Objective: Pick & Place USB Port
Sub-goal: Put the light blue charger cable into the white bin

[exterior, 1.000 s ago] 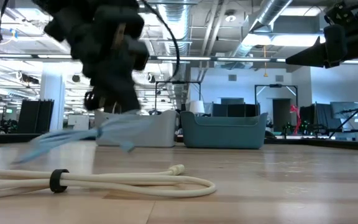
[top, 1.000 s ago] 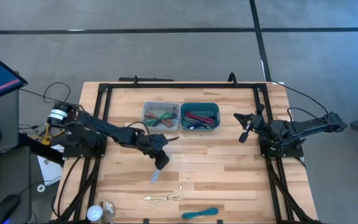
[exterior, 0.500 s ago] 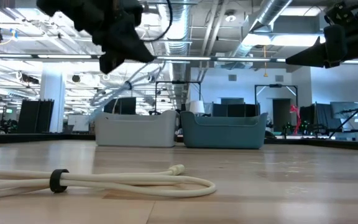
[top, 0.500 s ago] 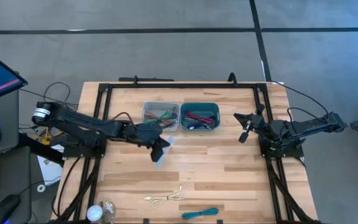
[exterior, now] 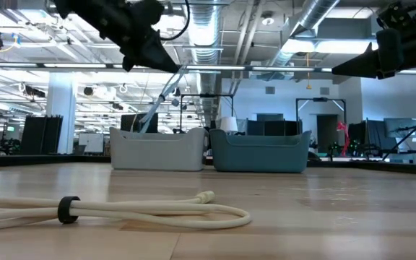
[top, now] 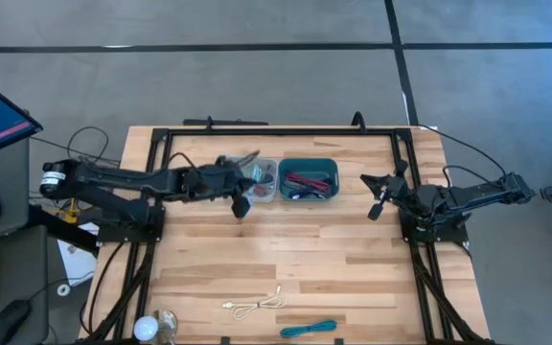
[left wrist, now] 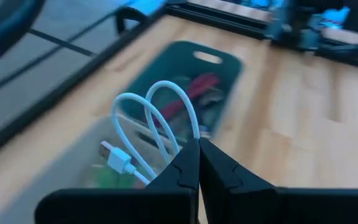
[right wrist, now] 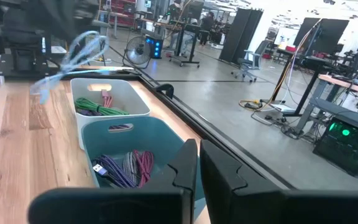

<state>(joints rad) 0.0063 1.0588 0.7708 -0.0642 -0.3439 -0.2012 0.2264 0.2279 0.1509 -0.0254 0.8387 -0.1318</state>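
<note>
My left gripper (top: 241, 201) is raised over the grey bin (top: 261, 182) at the table's far middle, shut on a pale blue-white USB cable (left wrist: 157, 118). The cable's loops and plug (left wrist: 113, 155) show in the left wrist view. In the low view the cable (exterior: 161, 97) slants down from the gripper (exterior: 170, 63) toward the grey bin (exterior: 157, 150). The teal bin (top: 308, 179) stands right of the grey one. My right gripper (top: 379, 195) waits shut, raised near the table's right side. My left gripper pinches the cable between its two fingertips (left wrist: 188, 152), where the loops gather (left wrist: 193, 135). The cable is lifted clear of the table. Its loops stand out past the fingertips, and the rest trails down toward the grey bin, its lower end hidden behind the bin's wall.
Green cables lie in the grey bin (right wrist: 107, 99); purple and pink ones in the teal bin (right wrist: 129, 158). A cream cable (top: 255, 305) and a teal coil (top: 310, 329) lie near the near edge. A black frame rail (top: 276, 134) borders the table.
My left gripper has moved from the table's middle toward the far edge and upward, staying shut on the cable. The cable, which hung low near the tabletop, has been carried clear and now hangs over the grey bin.
</note>
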